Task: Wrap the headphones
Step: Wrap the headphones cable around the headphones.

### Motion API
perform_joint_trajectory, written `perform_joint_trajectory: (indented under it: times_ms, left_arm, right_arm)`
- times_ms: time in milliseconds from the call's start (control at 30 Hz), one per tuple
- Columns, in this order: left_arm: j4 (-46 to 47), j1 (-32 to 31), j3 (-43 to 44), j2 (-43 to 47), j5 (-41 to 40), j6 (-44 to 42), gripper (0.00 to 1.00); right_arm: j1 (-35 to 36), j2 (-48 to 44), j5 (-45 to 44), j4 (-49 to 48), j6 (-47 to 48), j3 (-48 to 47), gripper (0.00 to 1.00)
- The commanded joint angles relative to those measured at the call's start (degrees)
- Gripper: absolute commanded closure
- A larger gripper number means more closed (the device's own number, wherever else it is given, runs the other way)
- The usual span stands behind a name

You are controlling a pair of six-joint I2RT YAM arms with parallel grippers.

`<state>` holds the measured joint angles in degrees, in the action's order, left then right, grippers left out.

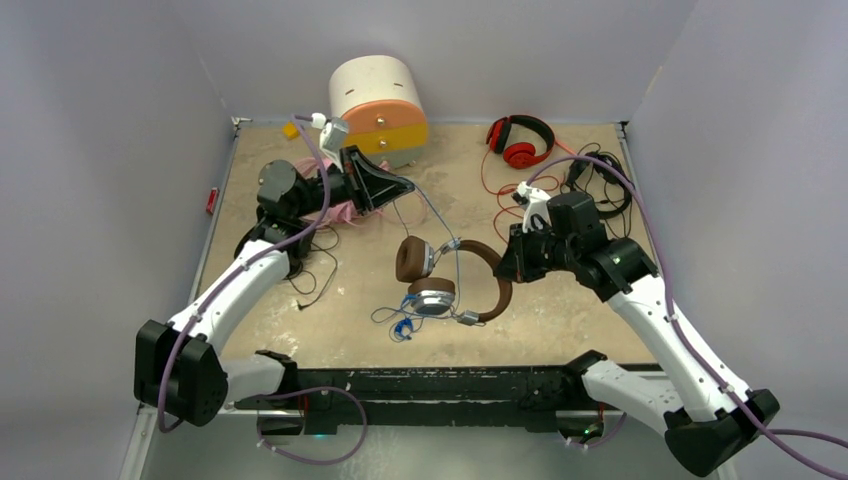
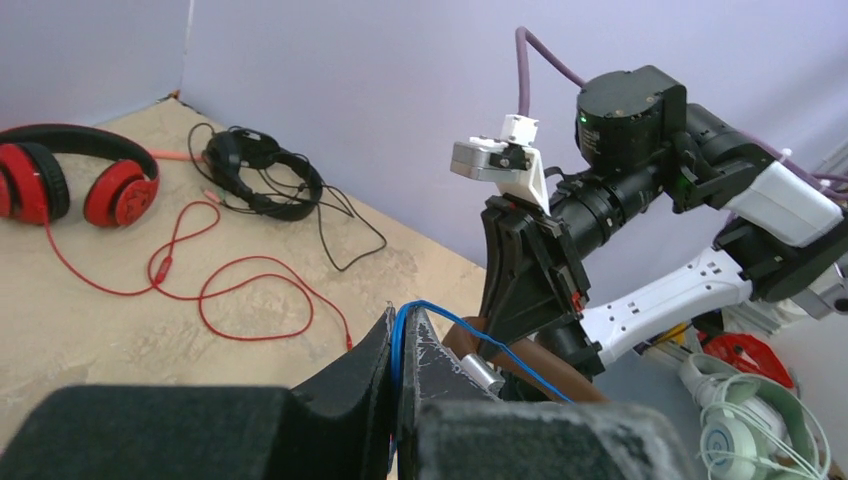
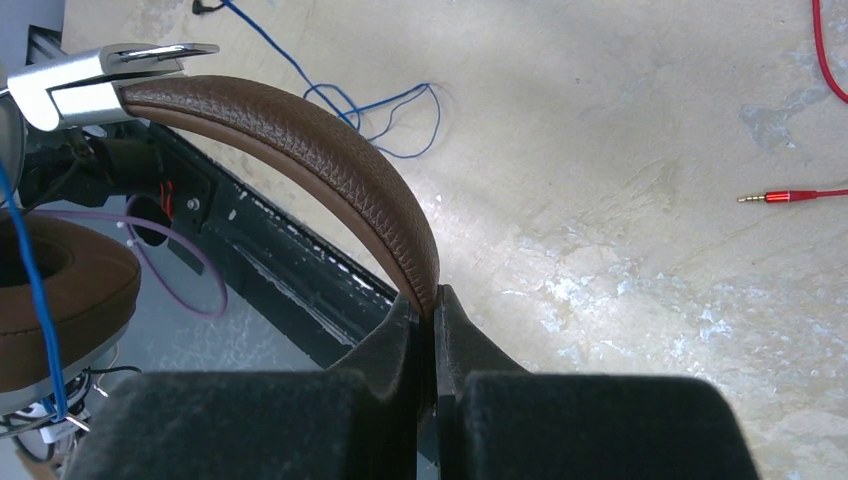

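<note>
Sandy table (image 1: 330, 335), white-orange-yellow drawer box (image 1: 380, 100) at far edge. Brown headphones (image 1: 412, 258) centre-front. Red headphones (image 1: 520, 140) and black headphones (image 1: 600, 185) far right.

Right gripper (image 3: 435, 300) pressed together on the brown headband. Left gripper (image 2: 400, 322) pinches the blue cable (image 2: 397, 345) near the box.

Both wrist views show the red jack plug (image 3: 790, 196). Left wrist alone shows a pale green headset (image 2: 760, 425) off-table.
</note>
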<state>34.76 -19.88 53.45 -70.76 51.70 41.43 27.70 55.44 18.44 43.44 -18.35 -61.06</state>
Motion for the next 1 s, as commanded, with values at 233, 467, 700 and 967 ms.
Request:
perform_joint_trajectory:
  times_ms: [233, 467, 700, 967]
  left_arm:
    - [0.6, 2.2, -7.2, 5.1, -7.8, -1.1, 1.00]
    - [3.9, 2.2, -12.0, 2.4, -7.6, 1.3, 1.00]
    - [16.5, 2.1, -19.4, -1.3, -4.1, 8.4, 1.00]
    - [18.6, -1.8, -24.1, -1.7, -4.9, 6.6, 0.88]
  right_arm:
    - [0.0, -4.3, -1.7, 0.0, -0.5, -2.4, 1.00]
    - [0.0, -6.5, -3.8, 1.0, -4.4, -6.7, 1.00]
    - [0.0, -7.5, -11.5, -1.2, -11.0, -12.1, 1.00]
    - [0.0, -5.9, -20.2, -2.1, -21.5, -16.8, 1.00]
